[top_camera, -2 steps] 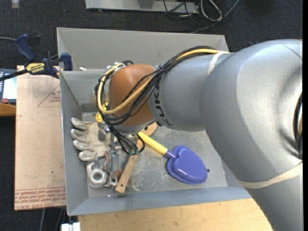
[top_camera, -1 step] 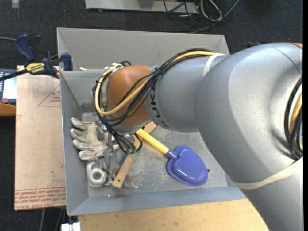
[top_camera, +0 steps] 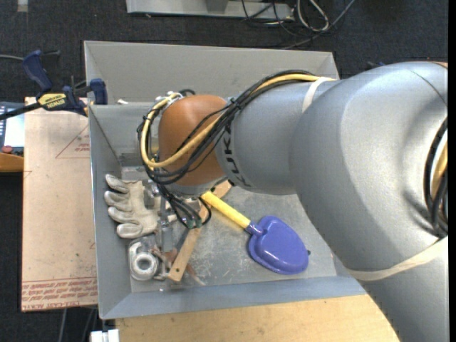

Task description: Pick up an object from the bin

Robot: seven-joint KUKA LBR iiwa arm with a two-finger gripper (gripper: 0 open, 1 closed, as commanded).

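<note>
KUKA arm's claw (top_camera: 168,228) hangs low in the grey bin's (top_camera: 228,292) near-left corner, just beside a white glove (top_camera: 128,204), over a wooden-handled tool (top_camera: 184,254) and 1 tape roll (top_camera: 144,264). Whether the claw is open or closed cannot be told. A blue shovel (top_camera: 276,244) lies to the right.

Blue toy shovel (top_camera: 278,246), white glove (top_camera: 127,204)

We see a grey bin (top_camera: 107,262) of dull, scratched metal. The white glove (top_camera: 128,205) looks like soft cloth. The blue scoop (top_camera: 278,246) and its yellow handle (top_camera: 226,211) look like smooth plastic. The stick (top_camera: 187,251) looks like bare wood. The grey arm (top_camera: 370,162) and its brown cover (top_camera: 189,137) are smooth and a bit shiny.
</note>
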